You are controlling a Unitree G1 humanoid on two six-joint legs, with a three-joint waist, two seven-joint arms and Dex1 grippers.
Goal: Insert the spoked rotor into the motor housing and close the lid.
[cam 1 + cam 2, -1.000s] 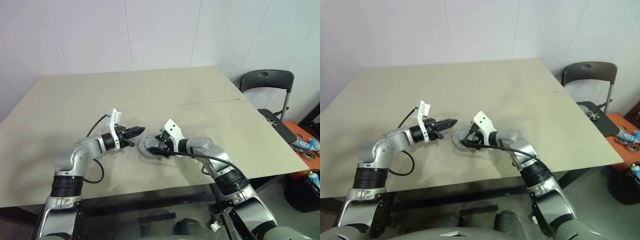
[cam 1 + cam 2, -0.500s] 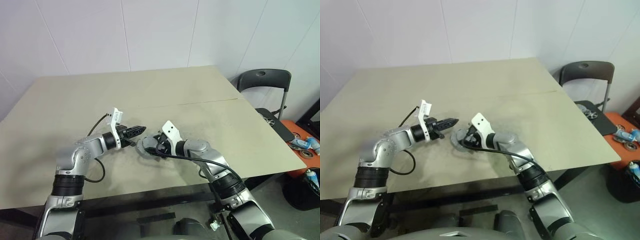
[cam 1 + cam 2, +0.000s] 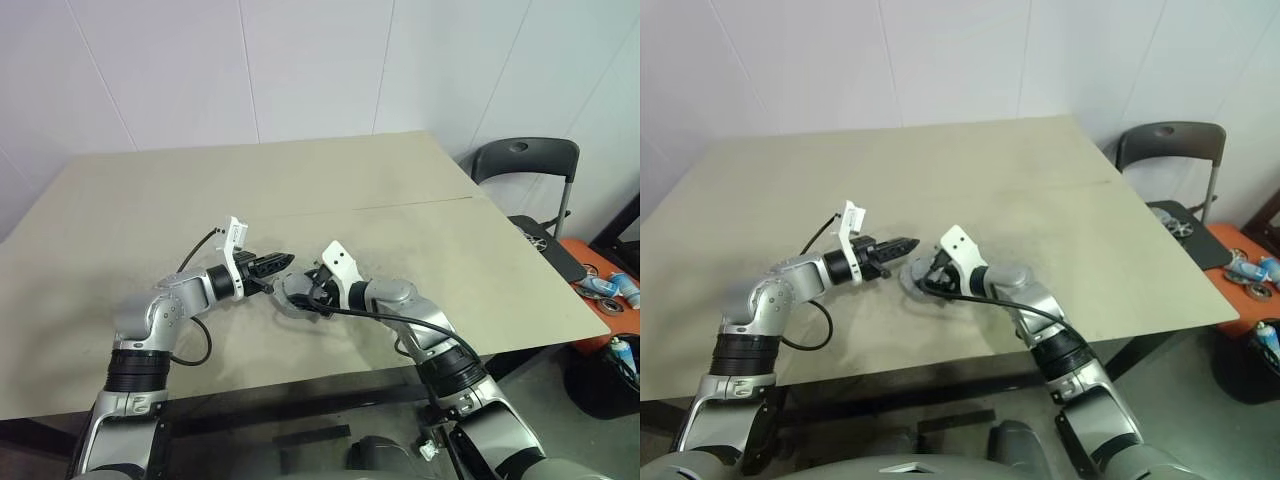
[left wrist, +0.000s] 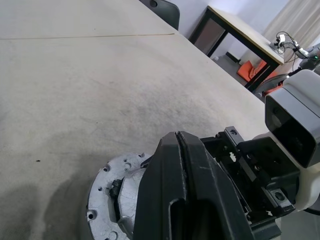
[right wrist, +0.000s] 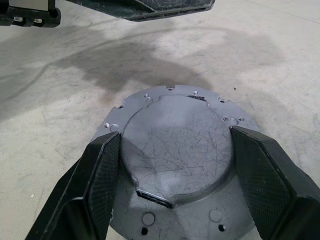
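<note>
Grey round metal lid [image 5: 175, 155] with ridged rim lying flat on beige table [image 3: 420, 180], centre of frame, clasped either side by right gripper [image 5: 175, 172]. Just beyond, black fingers of left gripper [image 3: 280, 263] pressed together, empty, hovering over lid's far edge.

A dark folding chair [image 3: 527, 165] stands beside the table [image 3: 150, 210].

Head eyes overlook table [image 3: 400, 190]; wrist cameras close

One lid [image 5: 177, 145] is lying on the bench [image 3: 420, 190]; one chair [image 3: 525, 165] is standing beside that bench.
</note>
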